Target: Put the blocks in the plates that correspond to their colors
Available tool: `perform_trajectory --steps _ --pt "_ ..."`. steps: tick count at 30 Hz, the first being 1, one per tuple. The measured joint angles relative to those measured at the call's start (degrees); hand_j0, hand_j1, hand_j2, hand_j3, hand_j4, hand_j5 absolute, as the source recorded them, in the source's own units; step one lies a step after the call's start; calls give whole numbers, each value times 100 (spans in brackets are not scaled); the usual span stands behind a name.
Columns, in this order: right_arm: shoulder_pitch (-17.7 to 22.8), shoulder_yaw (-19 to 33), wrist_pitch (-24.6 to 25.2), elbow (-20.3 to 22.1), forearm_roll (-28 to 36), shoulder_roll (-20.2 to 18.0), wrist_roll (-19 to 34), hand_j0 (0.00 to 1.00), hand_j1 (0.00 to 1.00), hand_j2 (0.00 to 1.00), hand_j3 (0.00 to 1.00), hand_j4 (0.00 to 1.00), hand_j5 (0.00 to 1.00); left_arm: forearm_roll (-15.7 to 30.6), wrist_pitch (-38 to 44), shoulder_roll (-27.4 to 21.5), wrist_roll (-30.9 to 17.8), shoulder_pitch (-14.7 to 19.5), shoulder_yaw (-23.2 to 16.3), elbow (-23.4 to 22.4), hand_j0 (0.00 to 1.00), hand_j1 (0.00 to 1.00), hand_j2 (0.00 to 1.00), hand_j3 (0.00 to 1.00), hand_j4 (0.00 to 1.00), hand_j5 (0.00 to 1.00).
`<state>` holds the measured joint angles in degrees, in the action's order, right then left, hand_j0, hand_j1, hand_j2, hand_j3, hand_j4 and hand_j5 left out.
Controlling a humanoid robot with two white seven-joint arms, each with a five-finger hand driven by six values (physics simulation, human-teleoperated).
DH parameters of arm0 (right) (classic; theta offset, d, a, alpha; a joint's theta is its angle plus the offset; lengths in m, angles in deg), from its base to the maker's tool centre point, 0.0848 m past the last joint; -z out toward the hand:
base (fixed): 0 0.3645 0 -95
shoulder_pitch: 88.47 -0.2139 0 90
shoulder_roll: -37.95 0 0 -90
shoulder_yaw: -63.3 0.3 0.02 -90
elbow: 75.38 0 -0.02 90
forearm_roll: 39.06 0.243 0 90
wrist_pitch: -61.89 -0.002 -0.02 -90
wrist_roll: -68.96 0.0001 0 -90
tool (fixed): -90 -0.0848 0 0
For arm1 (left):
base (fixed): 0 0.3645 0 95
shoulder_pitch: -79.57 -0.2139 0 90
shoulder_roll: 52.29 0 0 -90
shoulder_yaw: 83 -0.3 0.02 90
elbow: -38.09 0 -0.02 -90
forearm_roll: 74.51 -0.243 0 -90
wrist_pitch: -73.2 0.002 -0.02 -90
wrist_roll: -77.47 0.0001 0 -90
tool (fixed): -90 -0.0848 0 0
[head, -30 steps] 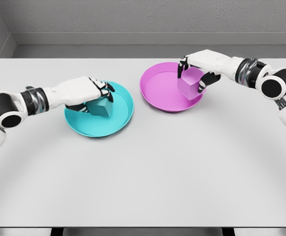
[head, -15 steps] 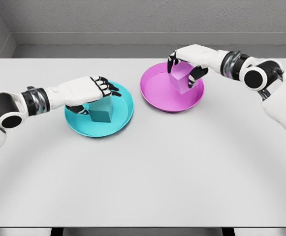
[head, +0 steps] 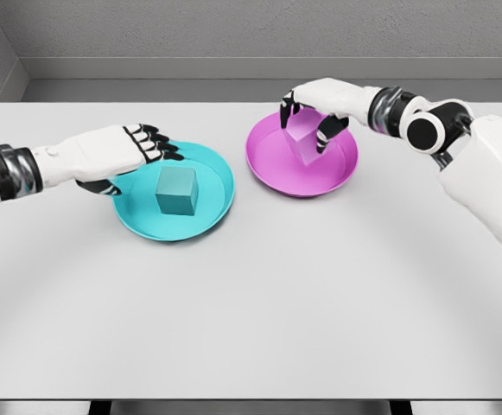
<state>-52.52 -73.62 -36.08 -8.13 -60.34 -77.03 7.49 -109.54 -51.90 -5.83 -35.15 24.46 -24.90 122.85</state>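
A teal block [head: 176,191] sits inside the teal plate [head: 219,203] left of the table's middle. My left hand [head: 138,147] hovers over the plate's left rim with fingers spread, apart from the block. A pink block [head: 301,145] is held tilted over the magenta plate [head: 272,160] at the back right. My right hand [head: 307,117] is over it, fingers curled around the block's top and sides.
The grey table [head: 259,303] stretches wide in front of both plates. A grey wall runs along the table's far edge. The right arm's large white forearm [head: 492,181] reaches in over the table's right side.
My left hand has let go of the teal block and pulled back left; the block now stands alone in the teal plate. My right hand has carried the pink block leftward, deeper into the magenta plate.
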Motion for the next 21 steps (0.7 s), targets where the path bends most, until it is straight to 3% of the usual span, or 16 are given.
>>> perform_trajectory --steps 5,6,7,10,21 --pt "-123 -67 61 -213 -54 147 -11 48 48 48 48 48 48 263 0 -538 0 -35 -2 208 100 100 100 100 100 100" --pt "-123 -75 65 -253 -58 167 -15 68 68 68 68 68 68 296 0 -643 0 -44 2 236 100 100 100 100 100 100" --pt "-132 -81 88 -279 -58 180 -19 100 100 100 100 100 100 338 0 -741 0 -70 16 258 100 100 100 100 100 100" --pt "-123 -86 235 -278 -55 193 -25 100 100 100 100 100 100 410 -2 -951 0 -272 152 325 100 100 100 100 100 100" --pt "-132 -77 318 -267 -51 193 -28 100 100 100 100 100 100 445 0 -1175 -11 -404 361 391 100 100 100 100 100 100"
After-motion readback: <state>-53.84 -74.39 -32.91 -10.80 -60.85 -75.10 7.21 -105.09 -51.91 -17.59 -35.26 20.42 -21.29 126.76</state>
